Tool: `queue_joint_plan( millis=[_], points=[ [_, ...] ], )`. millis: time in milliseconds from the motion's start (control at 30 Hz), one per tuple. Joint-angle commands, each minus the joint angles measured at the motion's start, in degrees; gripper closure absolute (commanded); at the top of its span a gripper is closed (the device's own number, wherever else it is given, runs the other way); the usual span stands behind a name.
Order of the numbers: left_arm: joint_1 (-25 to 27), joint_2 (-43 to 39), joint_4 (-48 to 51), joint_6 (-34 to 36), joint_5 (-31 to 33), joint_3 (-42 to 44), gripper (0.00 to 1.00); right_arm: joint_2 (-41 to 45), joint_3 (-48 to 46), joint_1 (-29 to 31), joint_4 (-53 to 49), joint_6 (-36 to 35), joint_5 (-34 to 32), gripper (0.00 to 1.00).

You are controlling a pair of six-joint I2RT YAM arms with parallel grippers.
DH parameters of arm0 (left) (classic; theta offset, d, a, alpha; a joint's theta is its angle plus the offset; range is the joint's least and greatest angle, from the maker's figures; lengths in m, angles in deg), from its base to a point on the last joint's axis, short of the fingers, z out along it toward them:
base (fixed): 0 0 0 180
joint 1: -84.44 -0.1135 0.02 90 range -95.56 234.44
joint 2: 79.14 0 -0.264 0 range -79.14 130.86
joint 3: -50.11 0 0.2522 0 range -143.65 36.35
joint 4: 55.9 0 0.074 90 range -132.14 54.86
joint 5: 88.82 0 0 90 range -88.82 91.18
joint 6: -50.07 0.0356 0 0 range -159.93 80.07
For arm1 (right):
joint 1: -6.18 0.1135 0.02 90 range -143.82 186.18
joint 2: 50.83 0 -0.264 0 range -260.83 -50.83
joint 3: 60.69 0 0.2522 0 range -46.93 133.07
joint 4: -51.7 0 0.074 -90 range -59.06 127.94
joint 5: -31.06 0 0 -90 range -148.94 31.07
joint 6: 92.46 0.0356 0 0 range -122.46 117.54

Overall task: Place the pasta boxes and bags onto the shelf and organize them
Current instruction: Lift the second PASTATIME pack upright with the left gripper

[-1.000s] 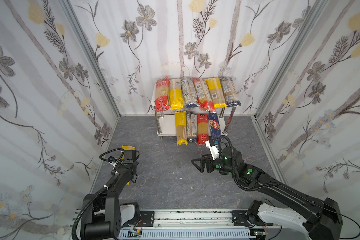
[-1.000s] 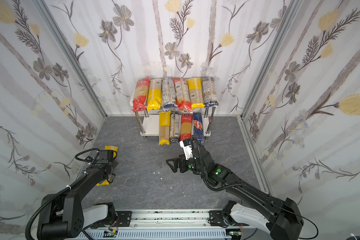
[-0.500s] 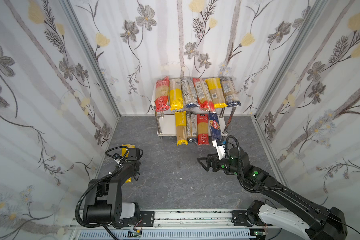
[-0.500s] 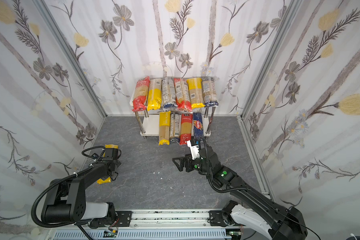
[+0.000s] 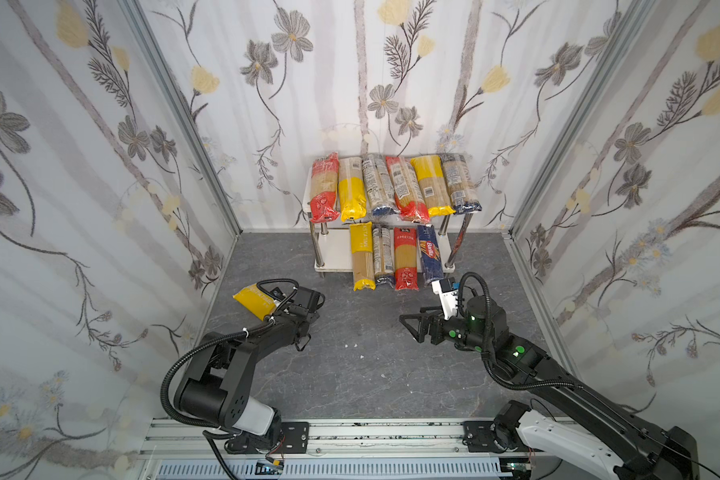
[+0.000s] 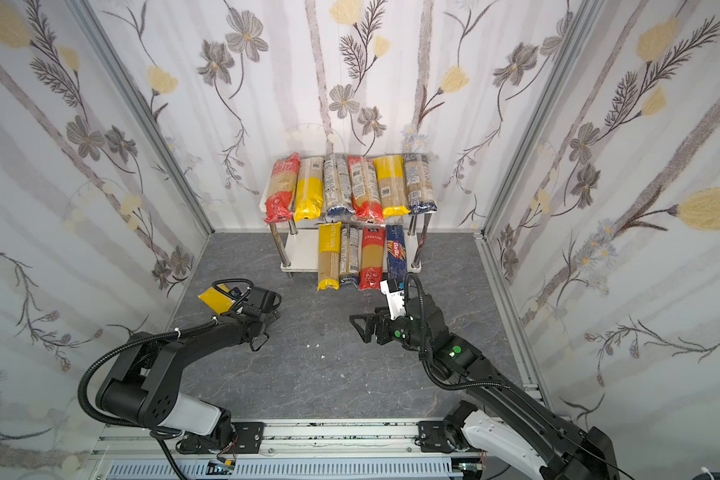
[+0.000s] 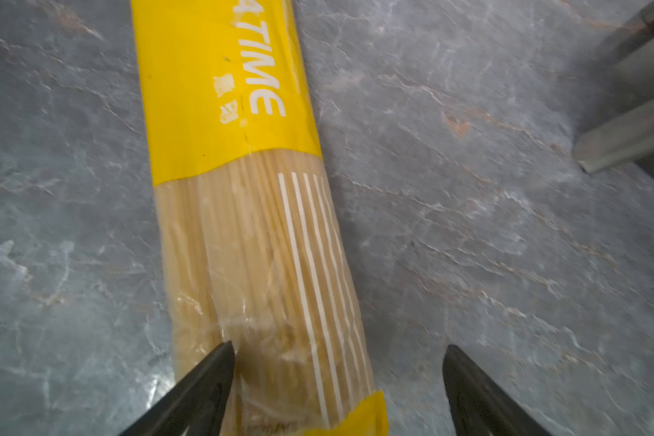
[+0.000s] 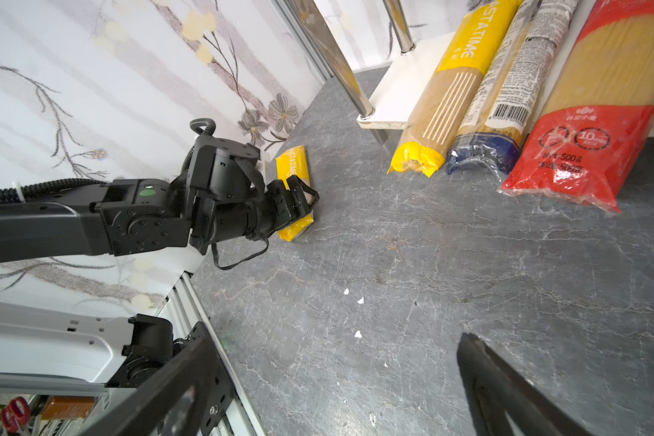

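Pasta packs [image 5: 400,191]: six atop the shelf [image 5: 335,249], four below, one on floor [image 5: 371,374].

The shelf [image 5: 334,251] stands at the back wall [image 5: 341,83]. Six packs [image 5: 391,187] lie side by side on its top board, four packs [image 5: 395,257] on the lower. A lone pack [image 5: 253,300] lies front left on the bench [image 5: 371,374].

The white two-tier shelf [image 5: 336,253] stands against the back wall. Six bags [image 5: 377,183] lie side by side across its top board. On the lower board a yellow-ended bag [image 5: 361,257], a dark-ended bag [image 5: 381,255], a red bag [image 5: 405,259] and a blue box [image 5: 430,257] overhang the front edge. A loose yellow bag [image 5: 255,300] lies flat on the floor, well left of the shelf.
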Motion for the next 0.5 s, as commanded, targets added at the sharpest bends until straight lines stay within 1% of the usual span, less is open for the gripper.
queue_joint_plan(
  millis=[0,133,267,367,467],
  points=[
    [1.43,-4.27,2.61,-4.34,2.93,2.19,0.09,0.92,0.35,-0.26,-0.82,-1.53,-0.02,0.00],
    [1.53,-10.04,4.38,-7.44,5.81,4.55,0.04,1.39,0.27,-0.53,-0.98,-1.59,0.22,0.00],
    [1.61,-11.37,6.90,-10.32,8.86,4.47,0.01,1.43,0.17,-0.52,-0.99,-1.65,0.88,0.00],
    [1.51,-8.25,7.09,-12.15,9.33,2.88,0.00,1.77,0.20,-0.63,-1.17,-1.64,0.85,0.00],
    [1.52,-2.27,7.09,-13.45,9.56,0.05,0.00,2.69,0.05,-0.71,-1.17,-1.68,0.85,0.00]
  ],
)
